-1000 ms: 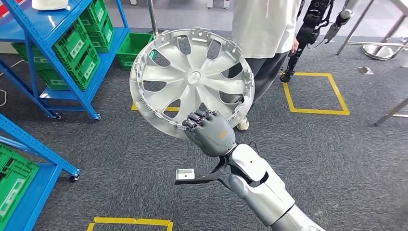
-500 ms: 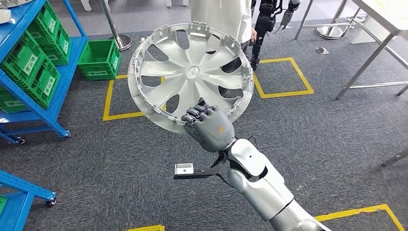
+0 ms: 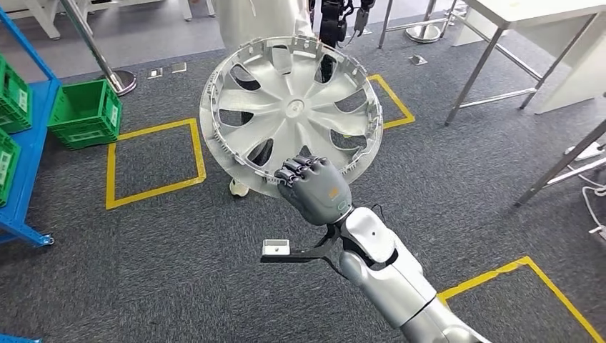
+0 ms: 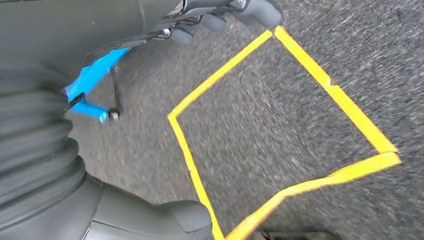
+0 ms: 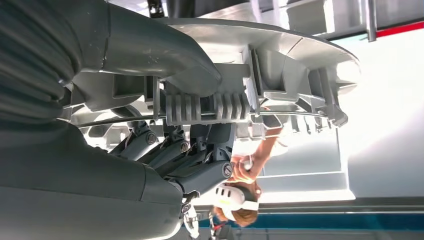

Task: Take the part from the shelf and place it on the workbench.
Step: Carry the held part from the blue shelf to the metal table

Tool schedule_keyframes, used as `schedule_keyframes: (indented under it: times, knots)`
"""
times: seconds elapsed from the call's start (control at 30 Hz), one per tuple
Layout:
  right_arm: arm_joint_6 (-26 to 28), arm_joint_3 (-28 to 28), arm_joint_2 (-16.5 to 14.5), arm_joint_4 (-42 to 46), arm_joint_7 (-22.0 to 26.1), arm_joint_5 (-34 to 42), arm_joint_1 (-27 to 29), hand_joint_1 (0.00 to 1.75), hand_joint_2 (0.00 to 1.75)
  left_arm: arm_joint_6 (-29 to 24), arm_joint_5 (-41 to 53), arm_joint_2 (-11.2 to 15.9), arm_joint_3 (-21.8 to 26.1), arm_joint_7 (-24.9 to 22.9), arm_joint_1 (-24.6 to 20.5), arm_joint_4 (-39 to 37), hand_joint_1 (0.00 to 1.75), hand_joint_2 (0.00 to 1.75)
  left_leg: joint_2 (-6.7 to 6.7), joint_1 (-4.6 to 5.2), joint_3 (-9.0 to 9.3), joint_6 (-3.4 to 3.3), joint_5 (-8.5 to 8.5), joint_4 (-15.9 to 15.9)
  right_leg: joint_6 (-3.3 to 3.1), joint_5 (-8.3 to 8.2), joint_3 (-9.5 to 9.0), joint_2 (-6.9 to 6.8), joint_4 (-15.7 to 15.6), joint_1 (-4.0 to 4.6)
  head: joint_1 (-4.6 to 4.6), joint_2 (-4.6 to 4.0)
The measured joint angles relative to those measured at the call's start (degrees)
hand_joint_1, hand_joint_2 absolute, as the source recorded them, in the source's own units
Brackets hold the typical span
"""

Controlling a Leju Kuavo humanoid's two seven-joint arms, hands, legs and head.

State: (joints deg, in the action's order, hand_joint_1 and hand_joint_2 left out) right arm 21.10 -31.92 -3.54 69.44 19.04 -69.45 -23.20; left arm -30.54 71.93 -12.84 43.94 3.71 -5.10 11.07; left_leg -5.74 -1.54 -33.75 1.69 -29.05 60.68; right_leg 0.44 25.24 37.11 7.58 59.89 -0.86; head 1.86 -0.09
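Compared with the earlier head-view frames, the whole scene has shifted: the camera has turned, the blue metal shelf rack [image 3: 16, 179] with green plastic crates [image 3: 86, 114] now lies at the left edge, and a white workbench on grey steel legs [image 3: 500, 43] has come into view at upper right. The right hand [image 3: 314, 189] still grips the lower rim of the round silver plastic wheel cover [image 3: 291, 111], fingers curled and clamped on it, holding it up above the grey carpet [image 3: 179, 250]. The right wrist view shows the thumb [image 5: 165, 55] pressed on the cover's ribbed rim. The left wrist view shows the left hand [image 4: 100, 210] above a yellow tape square [image 4: 280, 125]; it is open, its fingers apart.
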Motion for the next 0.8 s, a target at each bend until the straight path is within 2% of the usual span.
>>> schedule_keyframes:
  times: [0.07, 0.1, 0.13, 0.2, 0.23, 0.27, 0.3, 0.33, 0.37, 0.43, 0.47, 0.5, 0.57, 0.6, 0.67, 0.7, 0.73, 0.77, 0.8]
  knots:
    - [0.0, 0.1, 0.1, 0.0, 0.0, 0.0, 0.2, 1.75, 1.75, 0.0, 0.0, 0.0, 0.0, 0.0, 0.0, 0.0, 0.0, 1.75, 1.39, 0.21, 0.16, -0.95, 0.24, -0.3, 0.87, -0.41, 0.42, 0.98, -0.3, -0.33, -0.03, 0.0]
    - [0.0, 0.2, 0.2, 0.0, 0.0, 0.0, 0.3, 1.75, 1.75, 0.0, 0.0, -0.1, 0.0, 0.0, -0.1, 0.0, 0.0, 1.75, 2.12, 0.26, 0.25, -1.45, 0.43, -0.5, 1.13, -0.19, 0.75, 0.11, 0.1, -0.24, 0.07, 0.0]
    - [0.0, 0.2, 0.2, 0.0, 0.0, 0.0, 0.3, 1.75, 1.75, 0.0, 0.0, -0.1, 0.0, 0.0, -0.1, 0.1, 0.0, 1.75, 2.92, 0.3, 0.32, -1.86, 0.59, -0.8, 1.3, 0.64, 1.51, -1.56, 1.5, -0.07, 0.21, 0.0]
    - [0.0, 0.3, 0.3, 0.0, 0.0, 0.0, 0.2, 1.75, 1.75, 0.0, 0.0, -0.1, 0.0, 0.0, -0.1, 0.1, 0.0, 1.75, 4.59, 0.59, 0.37, -2.41, 0.63, -0.9, 1.43, 3.78, 4.44, -5.54, 7.7, 0.3, 0.49, 0.0]
    - [0.0, 0.3, 0.3, 0.0, 0.0, 0.0, 0.2, 1.75, 1.75, 0.0, 0.1, -0.1, 0.0, 0.0, 0.0, 0.1, 0.0, 1.75, 5.5, 0.79, 0.36, -2.56, 0.56, -0.9, 1.48, 5.36, 6.23, -6.49, 11.5, 0.31, 0.53, 0.0]
    - [0.0, 0.3, 0.3, 0.0, -0.1, -0.1, 0.3, 1.75, 1.75, 0.0, 0.0, -0.1, 0.0, 0.0, 0.1, 0.1, 0.0, 1.75, 6.44, 0.95, 0.37, -2.69, 0.47, -0.9, 1.46, 6.23, 7.51, -6.87, 14.2, 0.31, 0.53, 0.0]
    - [-0.1, 0.3, 0.3, -0.1, -0.3, -0.2, 0.3, 1.75, 1.75, 0.0, 0.1, 0.0, 0.0, -0.1, 0.1, 0.0, 0.0, 1.75, 7.33, 1.08, 0.4, -2.78, 0.38, -0.8, 1.39, 6.2, 7.91, -7.03, 15.2, 0.32, 0.54, 0.0]
    - [-0.3, 0.3, 0.3, -0.1, -0.5, -0.3, 0.4, 1.75, 1.75, 0.0, 0.1, 0.0, 0.0, -0.1, 0.1, 0.0, 0.0, 1.75, 8.18, 1.18, 0.46, -2.83, 0.27, -0.8, 1.22, 5.17, 7.06, -7.23, 13.8, 0.37, 0.55, 0.0]
    - [-0.5, 0.3, 0.3, -0.1, -0.7, -0.5, 0.4, 1.75, 1.75, 0.0, 0.1, -0.1, 0.0, -0.2, 0.0, 0.0, 0.0, 1.75, 8.98, 1.27, 0.58, -2.84, 0.14, -0.8, 0.95, 3.48, 5.08, -7.75, 10.4, 0.5, 0.55, 0.0]
    - [-0.9, 0.3, 0.3, 0.0, -0.8, -0.7, 0.4, 1.75, 1.75, 0.1, 0.2, -0.2, 0.0, -0.2, 0.0, 0.0, 0.0, 1.75, 10.37, 1.5, 0.82, -2.63, -0.14, -0.7, 0.14, 1.1, 0.78, -10.24, 2.6, 1.19, 0.52, 0.0]
    - [-1.0, 0.3, 0.3, 0.1, -0.8, -0.7, 0.4, 1.75, 1.75, 0.2, 0.3, -0.2, 0.0, -0.2, 0.0, 0.0, 0.0, 1.75, 10.95, 1.6, 0.92, -2.4, -0.25, -0.8, -0.24, 0.64, -0.44, -11.09, 0.4, 1.53, 0.5, 0.0]
    - [-1.1, 0.3, 0.3, 0.2, -0.8, -0.8, 0.4, 1.75, 1.75, 0.2, 0.3, -0.2, 0.0, -0.2, 0.0, 0.0, 0.0, 1.75, 11.49, 1.66, 1.01, -2.16, -0.33, -0.8, -0.54, 0.69, -0.82, -11.45, -0.5, 1.83, 0.49, 0.0]
    - [-1.2, 0.6, 0.3, 0.2, -0.9, -0.7, 0.4, 1.75, 1.75, 0.3, 0.4, -0.2, 0.0, -0.2, -0.2, 0.1, 0.0, 1.75, 12.41, 1.67, 1.22, -1.58, -0.52, -1.0, -1.02, 0.37, -0.91, -10.13, -0.8, 1.75, 0.5, 0.0]
    - [-1.3, 0.7, 0.4, 0.2, -0.9, -0.7, 0.4, 1.75, 1.75, 0.3, 0.4, -0.2, 0.0, -0.2, -0.2, 0.1, 0.0, 1.75, 11.93, 1.62, 1.24, -1.31, -0.88, -0.7, -1.27, 0.21, -1.09, -9.51, -1.1, 1.52, 0.49, 0.0]
    - [-1.4, 1.0, 0.3, 0.3, -0.9, -0.5, 0.4, 1.75, 1.75, 0.4, 0.4, -0.2, 0.0, -0.1, -0.3, 0.1, 0.0, 1.75, 9.25, 1.49, -0.06, -0.79, -3.01, 2.6, -1.77, -0.12, -1.5, -8.38, -1.7, 0.88, 0.33, 0.0]
    - [-1.4, 1.1, 0.2, 0.3, -1.0, -0.4, 0.4, 1.75, 1.75, 0.4, 0.4, -0.2, 0.0, -0.2, -0.3, 0.1, 0.0, 1.75, 7.62, 1.36, -1.48, -0.61, -4.65, 5.9, -1.91, -0.14, -1.54, -7.78, -1.7, 0.78, 0.25, 0.0]
    - [-1.3, 1.1, 0.1, 0.3, -1.0, -0.4, 0.5, 1.75, 1.75, 0.4, 0.4, -0.2, 0.0, -0.3, -0.2, 0.1, 0.0, 1.75, 6.7, 1.24, -3.3, -0.43, -6.25, 9.6, -2.01, -0.16, -1.54, -7.09, -1.7, 0.69, 0.19, 0.0]
    - [-1.3, 1.2, 0.0, 0.4, -1.0, -0.3, 0.7, 1.75, 1.75, 0.4, 0.4, -0.1, 0.0, -0.4, -0.1, 0.1, 0.0, 1.75, 6.29, 1.11, -4.88, -0.25, -7.17, 12.7, -2.03, -0.15, -1.56, -6.28, -1.6, 0.63, 0.16, 0.0]
    - [-1.3, 1.2, 0.0, 0.4, -1.1, -0.2, 1.0, 1.75, 1.75, 0.4, 0.3, -0.1, 0.0, -0.4, 0.0, 0.1, 0.0, 1.75, 6.08, 0.97, -5.84, -0.08, -7.12, 14.3, -1.99, -0.14, -1.57, -5.41, -1.6, 0.55, 0.16, 0.0]
